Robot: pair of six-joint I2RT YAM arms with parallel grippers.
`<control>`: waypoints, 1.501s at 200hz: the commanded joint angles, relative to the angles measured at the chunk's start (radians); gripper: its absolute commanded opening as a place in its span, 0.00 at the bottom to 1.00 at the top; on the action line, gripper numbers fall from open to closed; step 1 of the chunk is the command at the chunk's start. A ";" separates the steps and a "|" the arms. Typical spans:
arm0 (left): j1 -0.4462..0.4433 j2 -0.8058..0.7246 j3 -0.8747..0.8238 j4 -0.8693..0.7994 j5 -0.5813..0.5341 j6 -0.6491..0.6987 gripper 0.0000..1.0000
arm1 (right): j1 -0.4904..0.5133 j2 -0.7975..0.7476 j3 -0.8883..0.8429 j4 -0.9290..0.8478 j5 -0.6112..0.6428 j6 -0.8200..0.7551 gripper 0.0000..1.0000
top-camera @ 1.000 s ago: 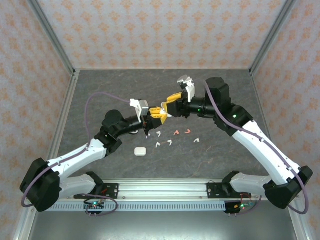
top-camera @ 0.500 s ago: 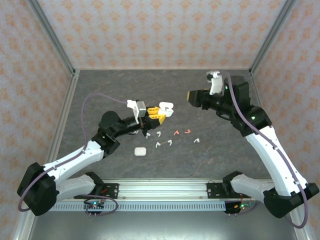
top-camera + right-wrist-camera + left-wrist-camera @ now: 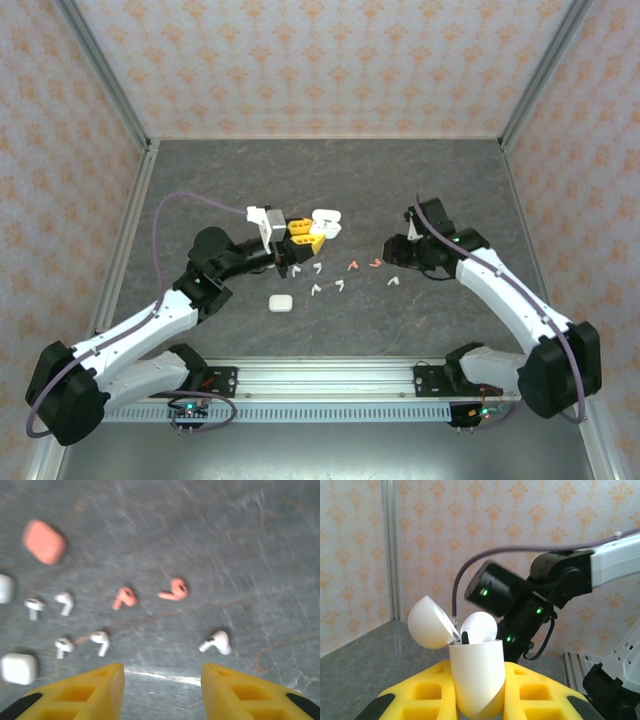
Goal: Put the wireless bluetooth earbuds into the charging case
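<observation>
Earbuds (image 3: 174, 590) scattered on counter (image 3: 225, 540). Left tool (image 3: 312, 232) clenched on open white charging case (image 3: 476, 680); right tool (image 3: 162, 680) released, hovering above earbuds.

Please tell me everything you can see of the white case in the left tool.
The white case looks like smooth glossy plastic, pebble-shaped. Its rounded lid is hinged open, tilted back. What looks like one white earbud sits inside, its top sticking out. The case stands upright above the table, clamped between the yellow fingers of the left tool.
</observation>
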 commanded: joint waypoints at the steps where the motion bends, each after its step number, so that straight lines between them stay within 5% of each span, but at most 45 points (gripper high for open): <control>1: -0.001 -0.041 -0.022 -0.008 0.004 0.029 0.00 | 0.001 0.062 -0.025 0.045 0.105 0.057 0.47; 38: -0.001 -0.051 -0.022 -0.029 0.001 0.036 0.00 | 0.035 0.174 -0.049 0.079 0.152 0.082 0.53; 97: -0.001 -0.047 -0.017 -0.030 0.002 0.035 0.00 | 0.096 0.295 -0.035 0.101 0.238 0.129 0.44; 300: -0.001 -0.038 -0.014 -0.047 0.004 0.042 0.00 | 0.108 0.370 -0.049 0.079 0.254 0.131 0.30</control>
